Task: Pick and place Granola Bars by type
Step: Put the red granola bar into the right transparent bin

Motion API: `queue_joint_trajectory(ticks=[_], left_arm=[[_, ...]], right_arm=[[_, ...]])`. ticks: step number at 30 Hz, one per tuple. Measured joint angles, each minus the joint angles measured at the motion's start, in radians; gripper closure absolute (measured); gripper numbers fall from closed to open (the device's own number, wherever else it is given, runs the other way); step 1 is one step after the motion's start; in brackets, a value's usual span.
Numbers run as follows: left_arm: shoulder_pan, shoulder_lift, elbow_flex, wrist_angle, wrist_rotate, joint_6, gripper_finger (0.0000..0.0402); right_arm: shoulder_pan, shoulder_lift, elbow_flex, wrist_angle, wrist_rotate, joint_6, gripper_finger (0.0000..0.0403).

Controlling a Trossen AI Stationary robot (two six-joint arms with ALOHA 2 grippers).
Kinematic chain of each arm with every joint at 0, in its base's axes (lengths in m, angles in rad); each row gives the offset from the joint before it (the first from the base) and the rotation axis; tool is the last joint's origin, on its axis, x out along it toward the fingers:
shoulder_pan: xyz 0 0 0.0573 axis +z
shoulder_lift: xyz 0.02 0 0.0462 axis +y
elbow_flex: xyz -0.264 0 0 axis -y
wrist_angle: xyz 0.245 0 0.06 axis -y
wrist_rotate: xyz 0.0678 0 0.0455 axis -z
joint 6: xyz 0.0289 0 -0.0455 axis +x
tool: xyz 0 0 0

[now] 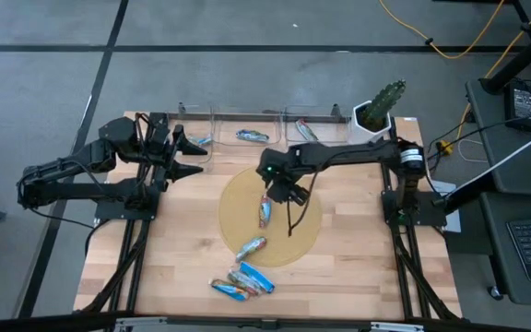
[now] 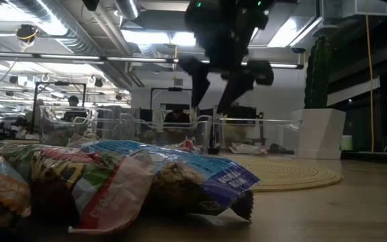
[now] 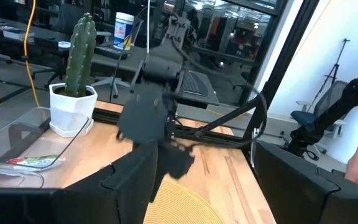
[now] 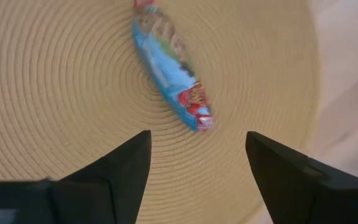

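The right hand, fingers spread, hovers over a bar lying mid-mat; descending off-centre, a finger could pin the slick wrapper and skid it aside.

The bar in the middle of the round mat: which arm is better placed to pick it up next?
Probably the right. The right gripper hangs over the round mat, fingers open, with the bar directly ahead. The left gripper waits, open, near the bins at the table's back edge.
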Motion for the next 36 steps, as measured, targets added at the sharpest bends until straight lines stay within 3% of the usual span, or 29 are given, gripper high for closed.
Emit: queue_joint_trajectory(ticks=[11,26,30,36], left_arm=[[-0.001,0.000,0.000,0.000,-0.038,0.025,0.0149],[-0.001,0.000,0.000,0.000,-0.039,0.024,0.0149],[-0.001,0.000,0.000,0.000,-0.039,0.024,0.0149],[-0.001,0.000,0.000,0.000,-0.040,0.024,0.0148]], right_arm=[[0.000,0.114,0.000,0.152,0.001,0.003,0.0139],[0.000,0.202,-0.002,0.138,-0.005,0.005,0.0142],[0.000,0.206,-0.002,0.137,-0.007,0.005,0.0170],[0.000,0.206,-0.002,0.134,0.007,0.006,0.0252]])
